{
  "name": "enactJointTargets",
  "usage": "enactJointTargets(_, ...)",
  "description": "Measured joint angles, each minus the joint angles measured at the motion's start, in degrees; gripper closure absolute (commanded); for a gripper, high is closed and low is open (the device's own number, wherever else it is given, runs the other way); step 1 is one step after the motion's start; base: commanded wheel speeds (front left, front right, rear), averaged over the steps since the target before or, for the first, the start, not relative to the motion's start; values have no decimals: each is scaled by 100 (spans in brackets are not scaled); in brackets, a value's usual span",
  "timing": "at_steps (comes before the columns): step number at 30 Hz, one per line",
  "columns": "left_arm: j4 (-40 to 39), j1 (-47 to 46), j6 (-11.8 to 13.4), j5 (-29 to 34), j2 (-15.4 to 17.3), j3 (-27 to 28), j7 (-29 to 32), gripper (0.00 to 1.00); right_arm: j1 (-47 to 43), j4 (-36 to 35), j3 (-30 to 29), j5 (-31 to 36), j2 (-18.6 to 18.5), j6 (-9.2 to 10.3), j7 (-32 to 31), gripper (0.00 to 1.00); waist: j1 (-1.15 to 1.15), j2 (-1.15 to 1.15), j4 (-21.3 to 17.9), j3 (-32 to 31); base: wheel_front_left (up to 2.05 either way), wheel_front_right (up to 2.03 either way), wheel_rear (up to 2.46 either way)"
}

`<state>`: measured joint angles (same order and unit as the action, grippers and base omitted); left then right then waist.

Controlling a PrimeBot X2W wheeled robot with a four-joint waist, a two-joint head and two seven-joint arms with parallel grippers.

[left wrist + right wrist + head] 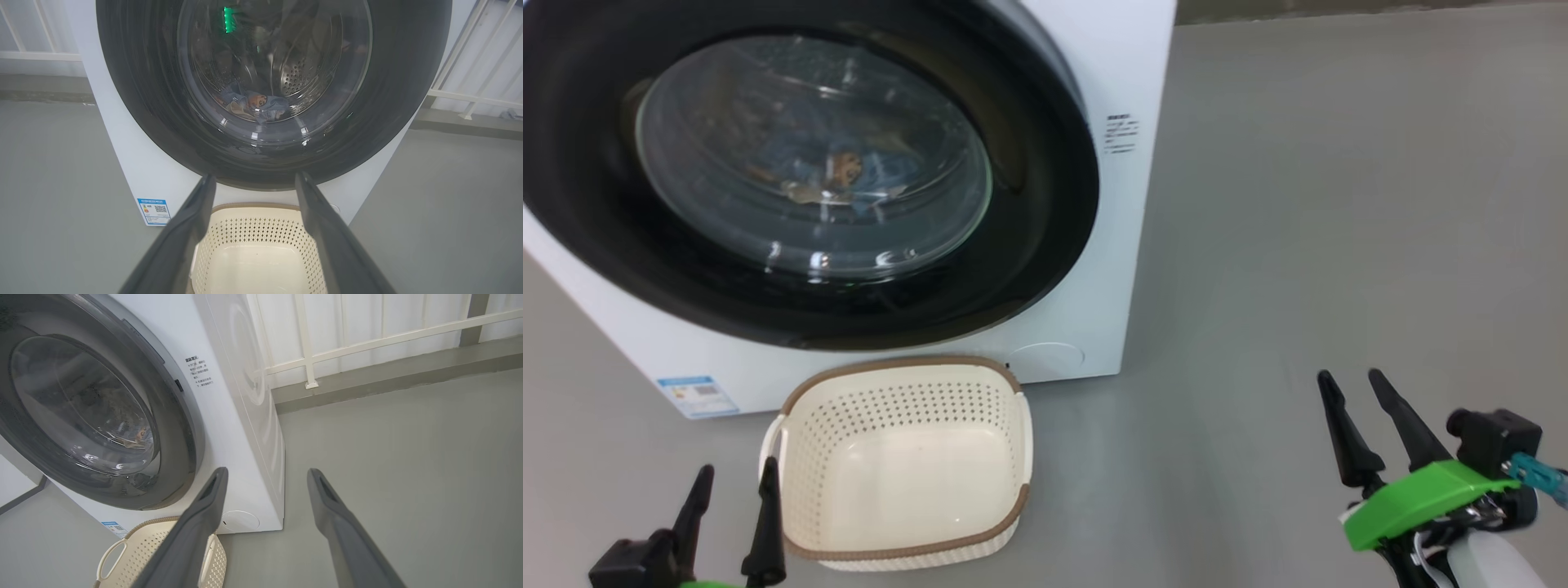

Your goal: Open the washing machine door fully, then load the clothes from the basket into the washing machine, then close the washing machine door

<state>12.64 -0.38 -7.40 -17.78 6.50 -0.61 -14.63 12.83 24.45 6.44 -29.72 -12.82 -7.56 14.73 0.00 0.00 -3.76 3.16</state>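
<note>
My left fingers (766, 523) and right fingers (1342, 433) are spread wide with nothing in them, down in the bottom corners. The basket (890, 404) is empty at lower middle. The clothes (845, 171) are behind the shut-looking washing machine door (1029, 245), upper left. If that didn't latch, it could swing back open.

Bright, soft, even daylight; shadows faint on the grey floor (1339, 204). White glints along the lower glass of the washing machine door (809, 163); green reflection at upper centre in the left wrist view. Wrist views: wide-angle bowing at edges, jaws soft-focus at bottom centre.
</note>
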Motion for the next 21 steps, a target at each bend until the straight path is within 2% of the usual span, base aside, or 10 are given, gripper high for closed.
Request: enactJointTargets(21,0,254,0,176,12,327,0,0,-481,-134,-476,85,-9,0,0,0,0,0,-421,-85,0,0,0)
